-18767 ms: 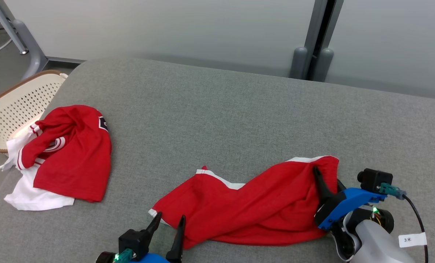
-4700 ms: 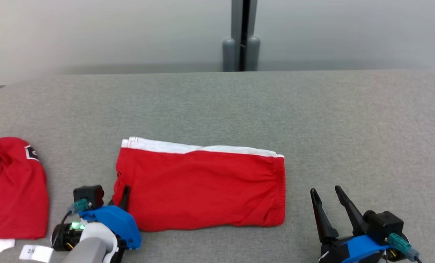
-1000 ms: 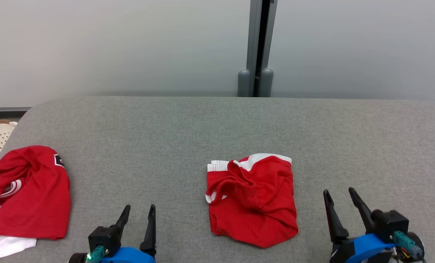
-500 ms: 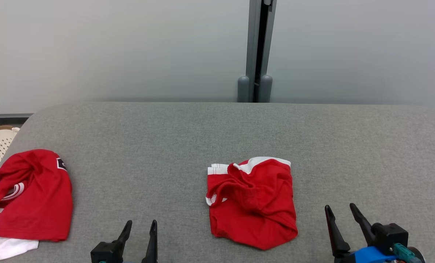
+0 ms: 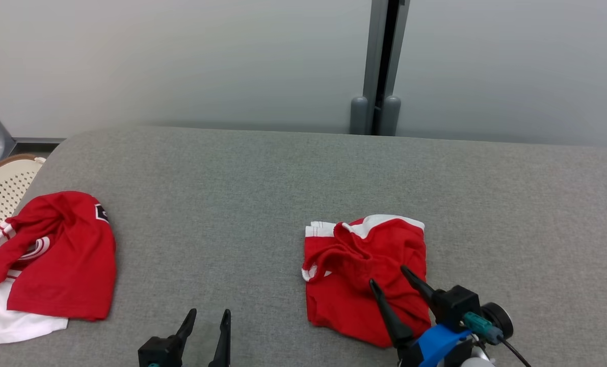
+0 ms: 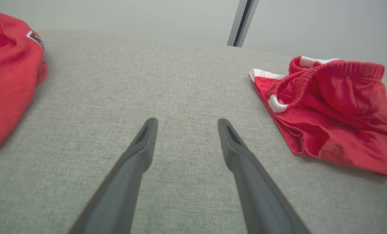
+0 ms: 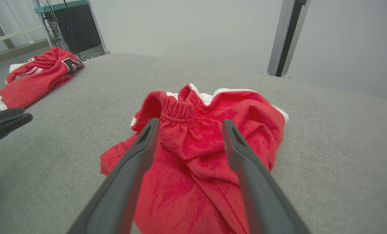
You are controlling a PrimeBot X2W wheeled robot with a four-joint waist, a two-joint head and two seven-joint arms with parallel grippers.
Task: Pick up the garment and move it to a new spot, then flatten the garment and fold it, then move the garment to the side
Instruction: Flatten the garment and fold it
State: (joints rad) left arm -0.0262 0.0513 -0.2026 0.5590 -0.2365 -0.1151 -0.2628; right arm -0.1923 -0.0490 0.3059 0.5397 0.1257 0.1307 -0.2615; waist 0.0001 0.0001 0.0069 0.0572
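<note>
The right gripper (image 5: pixel 386 274) has swung in leftward off the bare cushion (image 5: pixel 232 193). It now hangs spread wide over the near edge of the folded shorts (image 5: pixel 364 250), which lie under and just ahead of its fingers, ungripped. The left gripper (image 5: pixel 210 312) stays open and empty, with the shorts off to its right and the shirt (image 5: pixel 63 255) well to its left.
</note>
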